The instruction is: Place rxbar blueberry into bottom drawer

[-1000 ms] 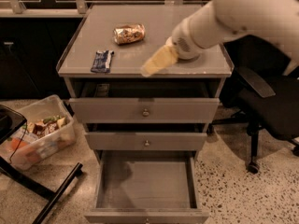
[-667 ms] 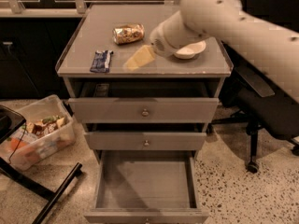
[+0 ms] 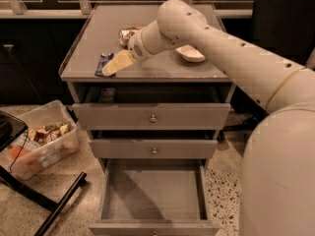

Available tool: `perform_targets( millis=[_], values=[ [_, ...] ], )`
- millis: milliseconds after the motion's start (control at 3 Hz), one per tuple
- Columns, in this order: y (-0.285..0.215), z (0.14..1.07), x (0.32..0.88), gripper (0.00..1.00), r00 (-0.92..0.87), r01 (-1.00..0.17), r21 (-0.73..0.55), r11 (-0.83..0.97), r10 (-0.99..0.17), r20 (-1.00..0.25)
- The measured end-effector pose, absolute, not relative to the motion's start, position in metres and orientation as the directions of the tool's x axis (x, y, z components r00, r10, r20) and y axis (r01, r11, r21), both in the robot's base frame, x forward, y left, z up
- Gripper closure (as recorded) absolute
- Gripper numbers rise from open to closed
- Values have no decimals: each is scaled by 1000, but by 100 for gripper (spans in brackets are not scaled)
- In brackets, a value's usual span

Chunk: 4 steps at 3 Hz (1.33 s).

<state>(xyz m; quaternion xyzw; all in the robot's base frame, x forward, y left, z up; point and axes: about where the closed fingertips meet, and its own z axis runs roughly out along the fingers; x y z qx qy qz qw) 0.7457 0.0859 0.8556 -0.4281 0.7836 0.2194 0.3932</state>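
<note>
The rxbar blueberry is a dark blue flat bar lying near the left front edge of the cabinet top; its right part is hidden behind the gripper. My gripper reaches in from the right on the white arm and sits right over the bar. The bottom drawer is pulled open below, with a plain grey inside and nothing in it.
A crumpled gold-brown packet lies behind the gripper and a white bowl to its right. The two upper drawers are nearly shut. A clear bin of snacks stands on the floor at left, by a black stand leg.
The arm has swung left across the cabinet top, carrying the gripper from the middle right over to the blue bar. The bar and the drawers have not moved.
</note>
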Motion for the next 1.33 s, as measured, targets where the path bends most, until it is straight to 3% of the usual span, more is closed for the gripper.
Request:
perform_targets(
  millis=[1000, 1333],
  values=[
    [168, 842, 749, 0, -258, -909, 27, 416, -510, -820],
    [173, 830, 750, 19, -275, -905, 36, 424, -518, -810]
  ],
)
